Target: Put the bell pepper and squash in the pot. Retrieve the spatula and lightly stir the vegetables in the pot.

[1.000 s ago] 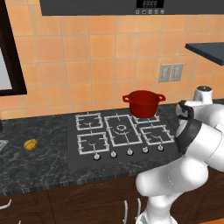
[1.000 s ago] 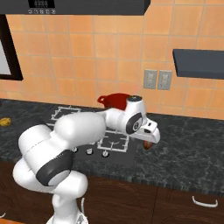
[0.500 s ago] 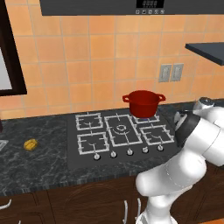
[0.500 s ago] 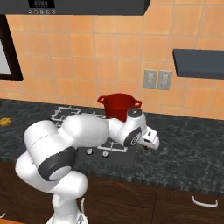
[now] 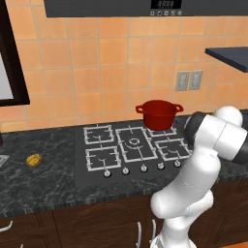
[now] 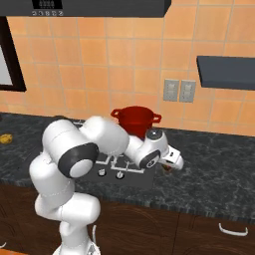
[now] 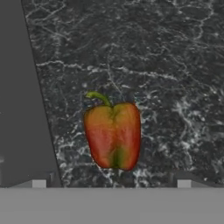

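Bell pepper point(image 7: 113, 135) lies on your dark marble counter point(image 7: 166, 65), stem toward 11 o'clock in the hand view; your gripper point(image 7: 111, 183) hovers above, fingers spread wide, holding nothing. Red pot point(image 5: 156, 114) sits on the stove's point(image 5: 127, 149) back burner.

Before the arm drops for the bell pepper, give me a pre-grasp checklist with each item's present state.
1. Tool open: ok.
2. Tool empty: ok.
3. Bell pepper between the fingertips in the hand view: ok.
4. Pepper lying free on the dark counter, nothing touching it: ok.
5. Red pot on the back burner, no lid, ready to receive: ok.
6. Tool height above the pepper: cannot tell.
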Motion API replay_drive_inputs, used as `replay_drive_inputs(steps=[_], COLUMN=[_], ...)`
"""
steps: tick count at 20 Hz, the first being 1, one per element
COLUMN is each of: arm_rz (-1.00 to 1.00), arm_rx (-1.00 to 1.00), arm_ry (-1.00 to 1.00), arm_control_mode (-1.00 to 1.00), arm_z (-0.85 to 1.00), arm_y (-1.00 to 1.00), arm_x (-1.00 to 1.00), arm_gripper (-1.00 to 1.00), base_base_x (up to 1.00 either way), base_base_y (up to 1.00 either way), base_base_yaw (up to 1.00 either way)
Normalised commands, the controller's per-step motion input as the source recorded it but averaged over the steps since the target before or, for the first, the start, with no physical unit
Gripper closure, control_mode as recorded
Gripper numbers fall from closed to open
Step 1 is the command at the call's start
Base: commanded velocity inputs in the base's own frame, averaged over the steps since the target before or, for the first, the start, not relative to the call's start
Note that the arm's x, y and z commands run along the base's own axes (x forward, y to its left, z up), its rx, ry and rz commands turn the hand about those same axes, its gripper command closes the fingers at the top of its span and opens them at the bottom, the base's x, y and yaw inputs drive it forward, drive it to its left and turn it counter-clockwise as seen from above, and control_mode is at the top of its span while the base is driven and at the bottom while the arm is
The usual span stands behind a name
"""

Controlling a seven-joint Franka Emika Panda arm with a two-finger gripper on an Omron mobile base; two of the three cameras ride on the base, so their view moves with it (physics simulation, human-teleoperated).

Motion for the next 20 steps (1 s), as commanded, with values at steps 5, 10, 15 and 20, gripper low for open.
replay_drive_inputs(steps=[5,10,15,20], arm_rz=[0.00,0.00,0.00,0.00], arm_rx=[0.00,0.01,0.01,0.00], arm_ry=[0.01,0.07,0.10,0.06], arm_control_mode=[-1.00,-1.00,-1.00,-1.00], arm_z=[-0.03,-0.14,-0.21,-0.11], arm_y=[-0.25,-0.13,0.00,0.09], arm_x=[0.38,0.18,0.12,0.09], arm_gripper=[-1.00,-1.00,-1.00,1.00], base_base_x=[0.00,0.00,0.00,0.00], base_base_y=[0.00,0.00,0.00,0.00], base_base_yaw=[0.00,0.00,0.00,0.00])
